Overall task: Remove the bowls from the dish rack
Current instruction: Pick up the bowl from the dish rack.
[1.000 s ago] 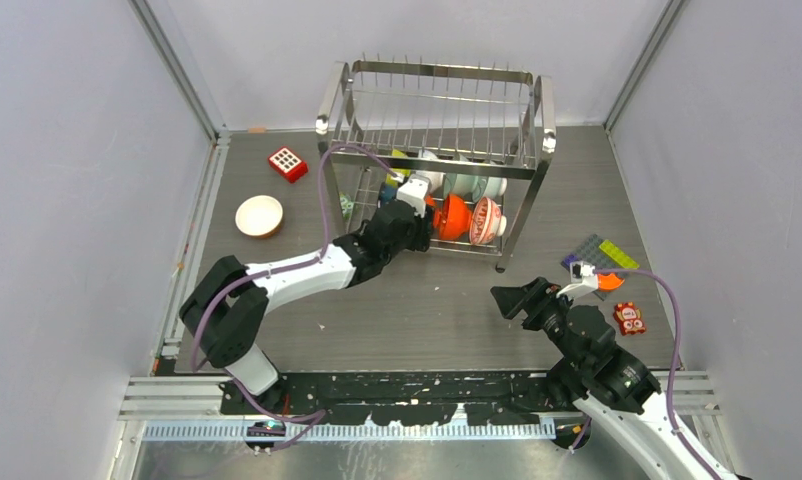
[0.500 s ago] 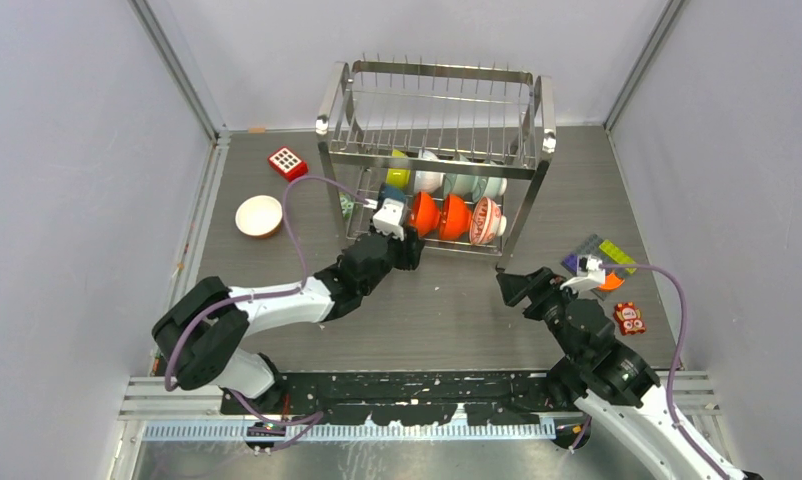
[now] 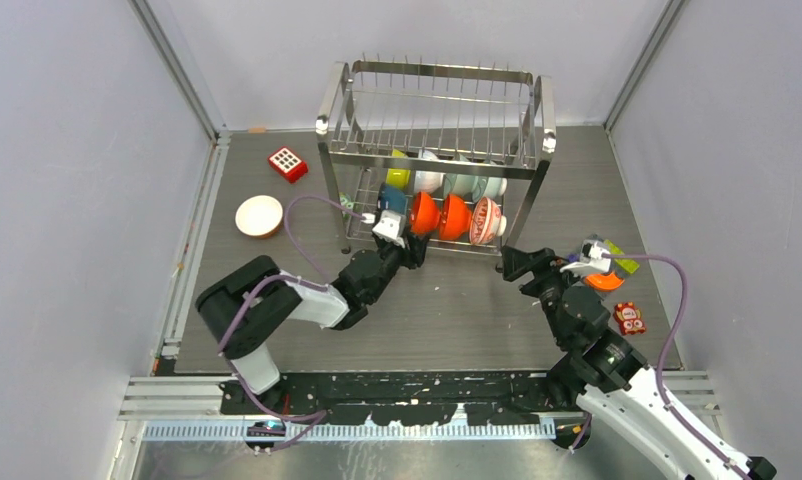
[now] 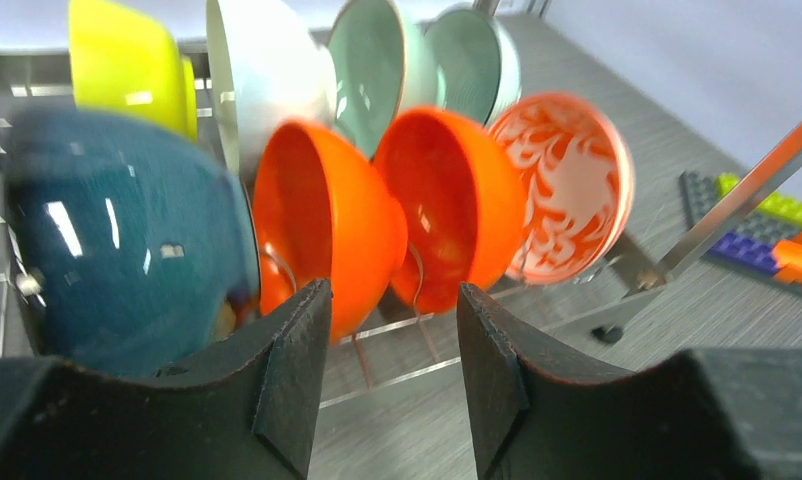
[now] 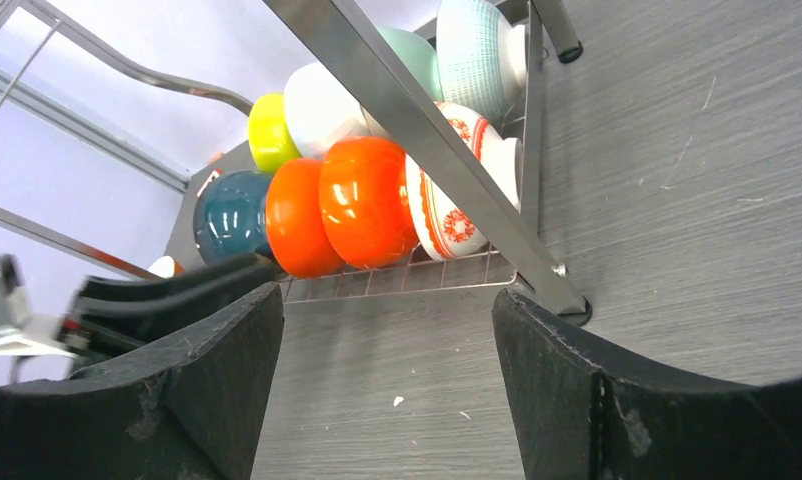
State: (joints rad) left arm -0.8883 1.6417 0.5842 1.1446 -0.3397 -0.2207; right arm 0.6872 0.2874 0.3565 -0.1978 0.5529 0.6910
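My left gripper [image 4: 392, 300] is right at the open front of the dish rack [image 3: 439, 68]. The bowls [image 4: 327, 230] there stand packed together, with only thin gaps between them. On the other side, the rack's slanting corner post [image 5: 427, 140] crosses between my right gripper [image 5: 377, 330] and those bowls.

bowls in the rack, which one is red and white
The red-and-white bowl at the right end of the dish rack's front row, just right of the two orange bowls. No other bowl shows red swirls on white.
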